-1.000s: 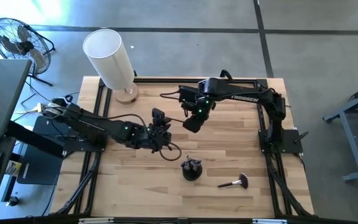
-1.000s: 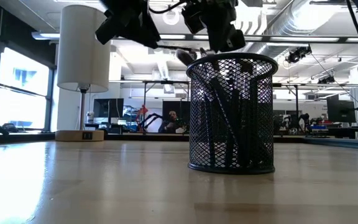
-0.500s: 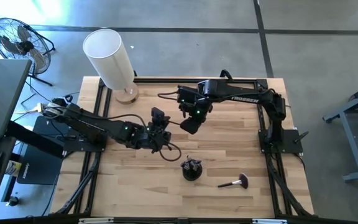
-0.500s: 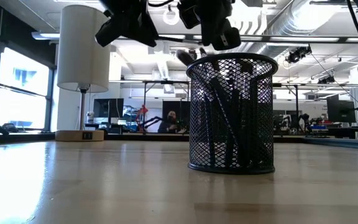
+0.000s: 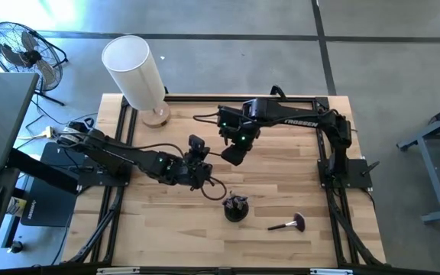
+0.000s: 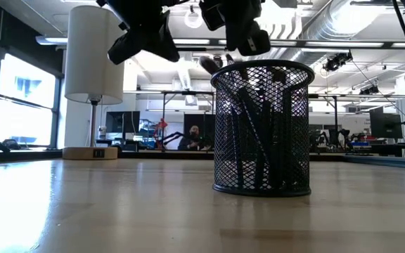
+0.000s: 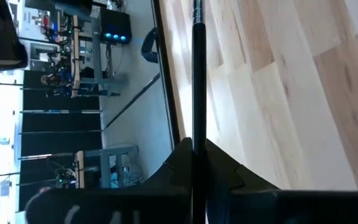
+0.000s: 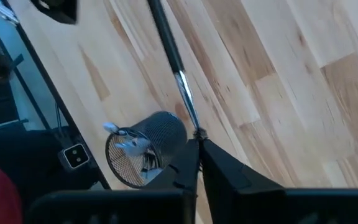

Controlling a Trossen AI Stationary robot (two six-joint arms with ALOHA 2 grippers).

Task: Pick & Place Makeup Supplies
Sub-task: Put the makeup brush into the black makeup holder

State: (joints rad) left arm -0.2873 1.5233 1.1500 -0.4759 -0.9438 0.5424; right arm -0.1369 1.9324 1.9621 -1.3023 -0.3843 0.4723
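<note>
The left gripper (image 5: 198, 162), centre-left of the high view, is pinched tight on a slim black brush handle (image 7: 198, 74). The right gripper (image 5: 231, 155), just beside it, grips the same brush by its silver ferrule end (image 8: 185, 98). The black wire-mesh cup (image 6: 261, 128) holds more brushes; a fluffy reddish-brown brush (image 5: 288, 224) lies at lower right. Light, stiff and smooth, such handles are best taken mid-shaft.

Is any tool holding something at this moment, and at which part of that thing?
Both hold one brush: left tool on its dark handle, right tool at the end past the silver ferrule.
</note>
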